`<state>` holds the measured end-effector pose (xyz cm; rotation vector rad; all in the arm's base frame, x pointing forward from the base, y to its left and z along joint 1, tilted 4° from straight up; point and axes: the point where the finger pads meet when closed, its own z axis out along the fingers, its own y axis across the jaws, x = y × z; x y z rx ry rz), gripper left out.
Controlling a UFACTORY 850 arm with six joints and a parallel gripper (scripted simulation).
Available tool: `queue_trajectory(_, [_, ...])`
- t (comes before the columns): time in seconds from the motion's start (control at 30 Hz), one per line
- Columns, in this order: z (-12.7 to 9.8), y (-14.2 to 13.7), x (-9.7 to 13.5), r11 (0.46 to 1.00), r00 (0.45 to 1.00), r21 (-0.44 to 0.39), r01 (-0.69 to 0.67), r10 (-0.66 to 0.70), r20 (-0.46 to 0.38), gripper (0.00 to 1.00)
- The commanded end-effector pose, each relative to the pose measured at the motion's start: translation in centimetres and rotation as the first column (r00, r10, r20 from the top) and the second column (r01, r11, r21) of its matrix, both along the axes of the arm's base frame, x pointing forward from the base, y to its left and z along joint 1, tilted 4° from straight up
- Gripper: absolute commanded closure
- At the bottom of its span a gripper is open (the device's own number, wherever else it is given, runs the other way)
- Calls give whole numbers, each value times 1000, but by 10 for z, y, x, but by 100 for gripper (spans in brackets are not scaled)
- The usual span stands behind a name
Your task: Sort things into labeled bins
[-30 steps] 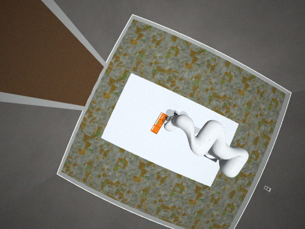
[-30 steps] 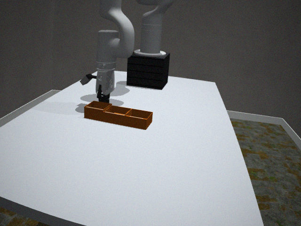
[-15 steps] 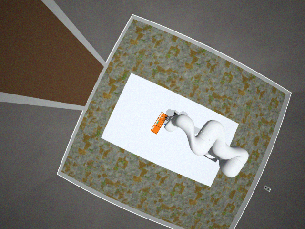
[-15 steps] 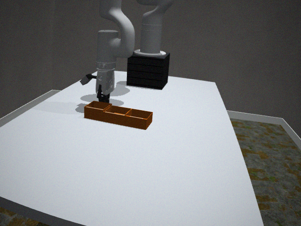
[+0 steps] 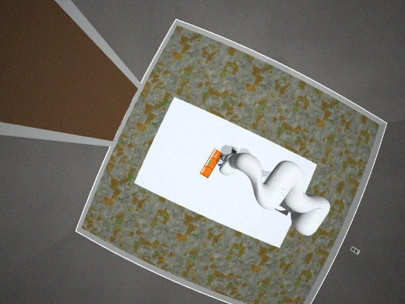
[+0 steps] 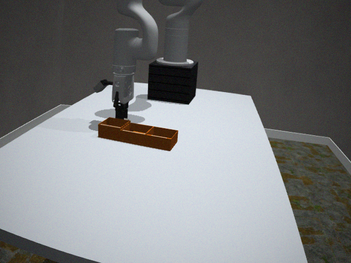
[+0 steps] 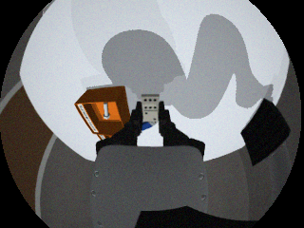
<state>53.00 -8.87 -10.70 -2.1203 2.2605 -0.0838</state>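
While the arm hangs just behind the bins, notes as follows.

Gripper [image 7: 150, 128]: jaws clamped on a small pale-grey block [image 7: 150, 108], pointing straight down at the desk [image 6: 170, 183]; a vertical hold suits lifting it clear of the bin walls.

Held thing: flat, boxy, with rows of tiny dark marks on its face; a separate blue thing on the desk shows past its lower edge. Its kind I cannot tell. It sits low, at or barely above the desk, right beside the bins; in the exterior view the dark fingers hide it.

Bins [image 6: 137, 136]: one orange row of three open compartments, thin upright walls, matte and rigid. It stands flat on the desk, near end touching or just beside the jaws.

Labels: a pale strip shows on a bin's outer wall in the wrist view, too small to read.

Desk: smooth white slab, soft shadows of the arm across it.

Arm base: black ribbed block [image 6: 158, 95] at the far edge, well apart from the bins.

Judgement: grasp made, lift and carry over a compartment likely next; wall clearance is the thing to watch.
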Motion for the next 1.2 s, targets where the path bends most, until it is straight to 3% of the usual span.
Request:
queue_trajectory(0.0, [13, 0, 1, 1000, 1000, 8, -1, 1, 4, 100])
queue_trajectory(0.23, [36, 0, -1, 1000, 1000, 8, -1, 1, 4, 100])
queue_trajectory(0.87, [43, 0, -1, 1000, 1000, 8, -1, 1, 4, 100])
queue_trajectory(1.17, [44, 37, 18, 1000, 1000, 8, -1, 1, 4, 100])
